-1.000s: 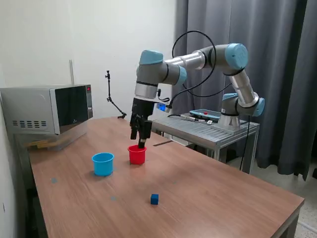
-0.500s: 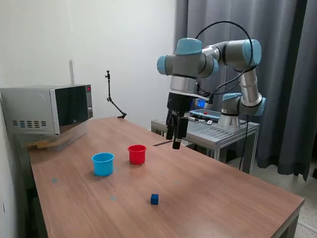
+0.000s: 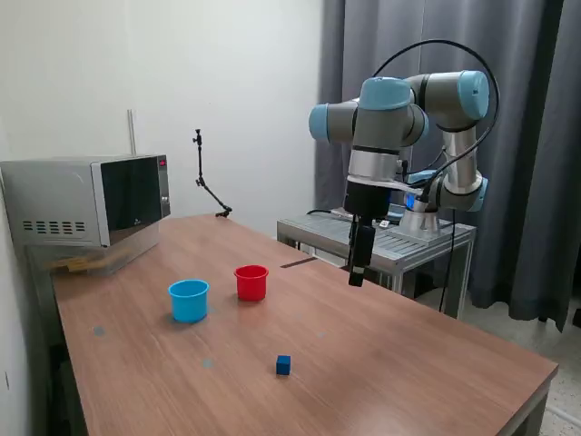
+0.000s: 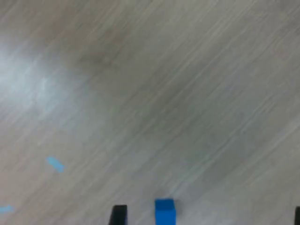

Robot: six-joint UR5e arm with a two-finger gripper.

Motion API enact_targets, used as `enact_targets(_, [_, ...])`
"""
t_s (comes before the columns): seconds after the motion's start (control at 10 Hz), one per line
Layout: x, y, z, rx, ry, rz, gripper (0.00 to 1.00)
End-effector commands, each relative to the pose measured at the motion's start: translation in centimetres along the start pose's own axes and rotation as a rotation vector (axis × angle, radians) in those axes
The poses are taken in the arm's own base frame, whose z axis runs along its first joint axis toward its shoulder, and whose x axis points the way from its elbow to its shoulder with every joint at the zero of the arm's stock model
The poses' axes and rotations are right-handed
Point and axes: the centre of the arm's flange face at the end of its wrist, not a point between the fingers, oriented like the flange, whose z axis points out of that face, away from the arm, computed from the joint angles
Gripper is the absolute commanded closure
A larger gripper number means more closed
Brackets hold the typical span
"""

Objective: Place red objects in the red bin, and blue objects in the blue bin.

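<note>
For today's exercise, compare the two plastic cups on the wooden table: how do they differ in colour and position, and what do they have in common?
The small round red plastic cup is red; the small round light blue plastic cup is cyan. The red cup stands further toward the exterior view's right and nearer the gripper; the blue cup sits toward the exterior view's left, nearer the microwave. Both stand upright, open end up, look similar in size and have rims.

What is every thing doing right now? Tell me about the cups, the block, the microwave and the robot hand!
red cup: upright on the table, contents hidden.
light blue cup: upright beside the red cup, apart from it.
blue cube: lying alone on the table, not held.
microwave: door shut.
gripper: in the air above the table, holding nothing, fingers apart.
</note>
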Motion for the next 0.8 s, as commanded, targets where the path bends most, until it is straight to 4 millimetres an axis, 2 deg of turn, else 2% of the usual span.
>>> enact_targets(0.0, [0.0,-0.6,3.5,0.024,-0.047,0.030,0.00])
enact_targets(0.2, [0.1,-0.5,7.0,0.041,-0.084,0.026,0.00])
enact_targets(0.4, [-0.1,-0.3,8.5,0.053,-0.097,0.003,0.00])
enact_targets(0.7, [-1.0,-0.2,12.7,0.092,-0.139,-0.064,0.00])
